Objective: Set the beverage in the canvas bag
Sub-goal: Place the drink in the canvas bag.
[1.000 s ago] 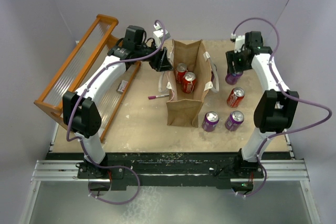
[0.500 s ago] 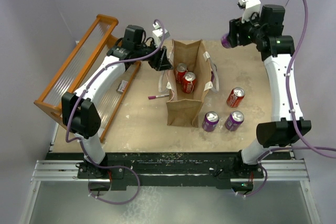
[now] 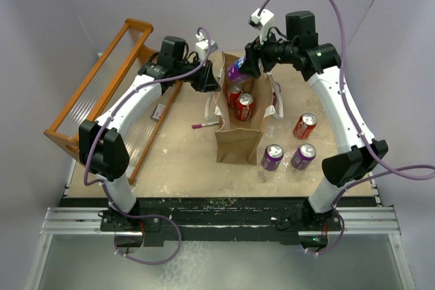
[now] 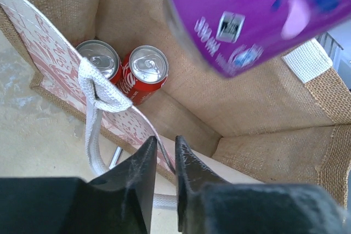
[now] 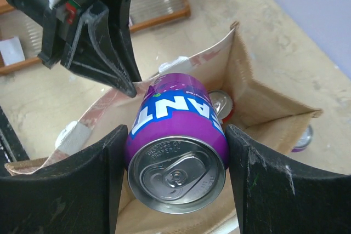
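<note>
The canvas bag (image 3: pixel 239 134) stands open in the middle of the table, with two red cans (image 3: pixel 240 102) upright inside. My left gripper (image 3: pixel 209 81) is at the bag's left wall, and in the left wrist view its fingers (image 4: pixel 189 171) pinch that wall's rim (image 4: pixel 159 149) beside a white handle (image 4: pixel 96 113). My right gripper (image 3: pixel 246 67) is shut on a purple beverage can (image 3: pixel 237 70) and holds it tilted in the air over the bag's far end. In the right wrist view the purple can (image 5: pixel 176 152) sits between both fingers, above the bag's opening (image 5: pixel 258 100).
On the table right of the bag are a red can (image 3: pixel 305 125) and three purple cans (image 3: pixel 272 157) (image 3: pixel 303 155). A pen (image 3: pixel 205 125) lies left of the bag. The orange slatted rack (image 3: pixel 102 93) lines the left side, with a small card (image 3: pixel 159 111) beside it.
The right arm lifted the purple can from the table's right side and swung it left, over the bag. The left gripper's fingers closed in on the bag's wall.
</note>
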Controlling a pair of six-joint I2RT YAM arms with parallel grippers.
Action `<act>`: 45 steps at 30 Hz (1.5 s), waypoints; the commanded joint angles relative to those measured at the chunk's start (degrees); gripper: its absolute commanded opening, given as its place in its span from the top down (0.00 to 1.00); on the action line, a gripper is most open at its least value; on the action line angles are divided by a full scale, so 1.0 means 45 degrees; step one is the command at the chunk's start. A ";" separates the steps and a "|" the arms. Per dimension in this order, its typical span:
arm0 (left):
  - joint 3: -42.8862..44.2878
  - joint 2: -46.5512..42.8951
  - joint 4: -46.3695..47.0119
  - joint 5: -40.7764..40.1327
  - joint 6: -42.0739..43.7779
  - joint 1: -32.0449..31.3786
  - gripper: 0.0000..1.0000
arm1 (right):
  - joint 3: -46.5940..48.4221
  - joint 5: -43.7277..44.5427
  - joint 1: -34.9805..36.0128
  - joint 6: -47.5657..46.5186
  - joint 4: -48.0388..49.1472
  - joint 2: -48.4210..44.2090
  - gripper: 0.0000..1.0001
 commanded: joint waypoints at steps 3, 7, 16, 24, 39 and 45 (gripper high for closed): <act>-0.0258 -0.0649 0.0645 0.0782 -0.0274 -0.0049 0.96 | -0.0830 -0.0820 0.0103 -0.0813 0.0637 -0.0174 1.00; -0.0242 -0.0562 0.0671 0.1068 -0.0292 -0.0050 1.00 | -0.1252 -0.0829 0.0122 -0.1085 0.0608 0.0084 1.00; -0.0273 -0.0521 0.0140 -0.0050 -0.0572 -0.0037 1.00 | -0.1707 -0.0751 0.0631 -0.2148 0.0281 0.0751 1.00; -0.0413 -0.0656 -0.0149 -0.0394 -0.0449 0.0162 1.00 | -0.2006 -0.0032 0.1406 -0.2334 0.0722 0.1510 1.00; -0.0684 -0.0744 0.0008 0.0276 -0.0684 0.0718 1.00 | -0.2168 0.3045 0.2215 -0.1984 0.1224 0.2484 1.00; -0.0604 -0.0646 0.0149 0.0564 -0.0679 0.0849 1.00 | -0.2662 0.3675 0.2477 -0.1652 0.1532 0.2596 1.00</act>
